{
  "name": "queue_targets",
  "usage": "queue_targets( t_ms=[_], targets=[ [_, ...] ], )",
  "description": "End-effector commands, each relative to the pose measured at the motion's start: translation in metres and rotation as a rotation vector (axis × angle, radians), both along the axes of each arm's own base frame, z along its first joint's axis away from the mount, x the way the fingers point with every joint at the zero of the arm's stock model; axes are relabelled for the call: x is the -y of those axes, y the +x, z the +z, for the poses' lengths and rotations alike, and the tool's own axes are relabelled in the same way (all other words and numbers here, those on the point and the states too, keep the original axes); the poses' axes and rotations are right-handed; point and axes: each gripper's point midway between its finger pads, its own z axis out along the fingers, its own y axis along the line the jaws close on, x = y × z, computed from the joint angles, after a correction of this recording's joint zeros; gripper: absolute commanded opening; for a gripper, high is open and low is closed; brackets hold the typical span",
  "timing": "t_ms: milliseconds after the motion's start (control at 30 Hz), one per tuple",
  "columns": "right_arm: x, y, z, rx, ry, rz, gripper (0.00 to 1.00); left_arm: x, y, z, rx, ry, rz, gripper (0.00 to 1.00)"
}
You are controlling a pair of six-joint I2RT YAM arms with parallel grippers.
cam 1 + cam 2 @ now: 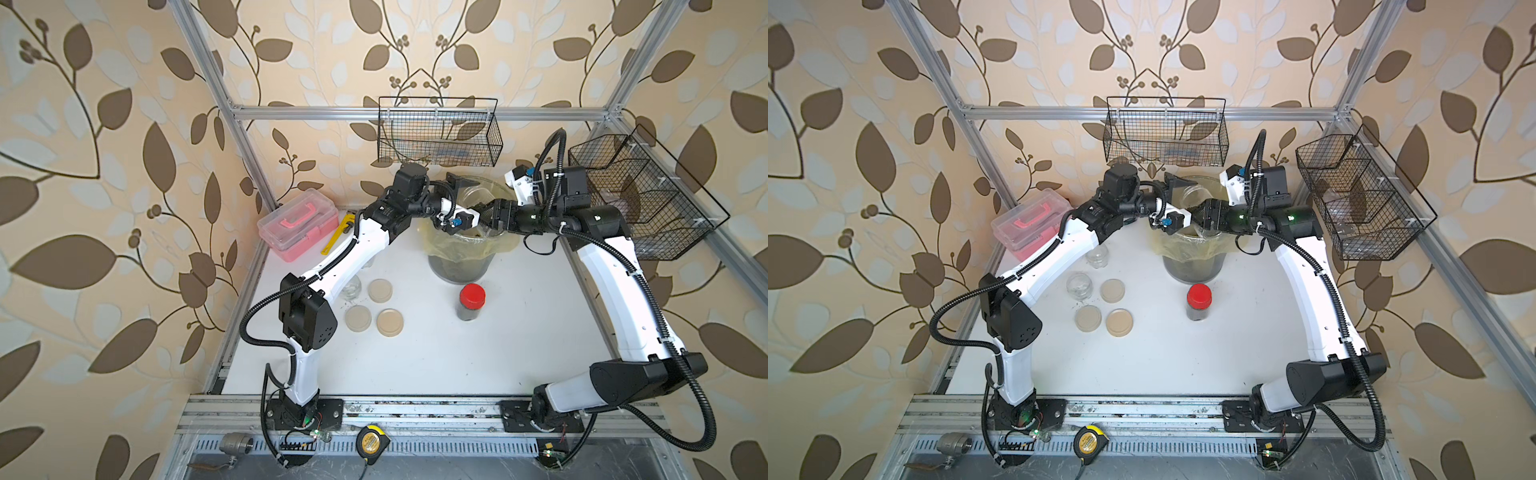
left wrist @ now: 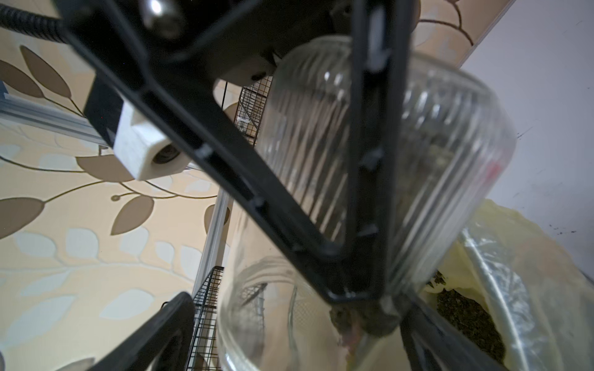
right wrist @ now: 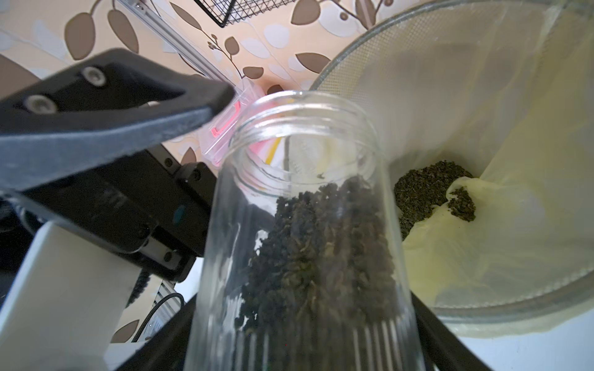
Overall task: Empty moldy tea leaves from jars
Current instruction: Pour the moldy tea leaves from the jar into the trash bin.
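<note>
In the tilted jar (image 3: pixel 299 208): moldy tea leaves (image 3: pixel 321 257), heaped along the lower wall, short of the neck. No lid; mouth aimed at the grey bin (image 3: pixel 514 306), above its yellowish liner (image 3: pixel 482 257) in both top views. Tipped that way, presumably, to slide the load out; probably needs a steeper angle. Already in the liner: a dark pile of dumped leaves (image 3: pixel 421 189).

Clamped on the jar's ribbed lower body: right gripper (image 3: pixel 302 327), a finger on either side of the glass, well back from the mouth. Spread wide, grasping nothing: left gripper (image 2: pixel 302 308), with one finger (image 3: pixel 96 135) just beside the jar mouth, apart from the glass. Purpose there unclear.

On the white table (image 1: pixel 415 361), by the left arm: an empty jar (image 1: pixel 1079 285), a second empty jar (image 1: pixel 1097 254), beige lids (image 1: pixel 380 290) lying flat, dark specks (image 1: pixel 1080 306) among them. In front of the bin: red-lidded jar (image 1: pixel 472 301), upright, capped, dark inside; not yet emptied.

In the way: that left finger near the pour path, and both wrists crowded over the bin. Risk of spill past the rim.

Farther out, clear of the work: pink toolbox (image 1: pixel 297 224), yellow-handled wrench (image 1: pixel 337 237), wire basket (image 1: pixel 440 133).
</note>
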Motion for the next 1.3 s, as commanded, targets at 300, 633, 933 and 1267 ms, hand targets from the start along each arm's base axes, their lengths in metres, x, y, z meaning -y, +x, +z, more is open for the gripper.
queue_targets(
  t_ms=[300,633,933,1267],
  targets=[
    [-0.007,-0.005,0.037,0.140,0.047,0.047,0.14,0.009,-0.010,0.027,0.000,-0.076,-0.082,0.99],
    [-0.008,0.000,0.043,0.164,0.098,0.028,0.17,0.010,-0.005,0.032,-0.105,-0.136,-0.040,0.92],
    [-0.010,0.003,0.037,0.134,0.119,0.024,0.17,0.011,0.001,0.026,-0.099,-0.126,-0.003,0.61],
    [-0.008,0.019,0.052,0.176,0.254,-0.070,0.15,0.008,0.032,0.056,-0.299,-0.356,0.194,0.66]
  ],
)
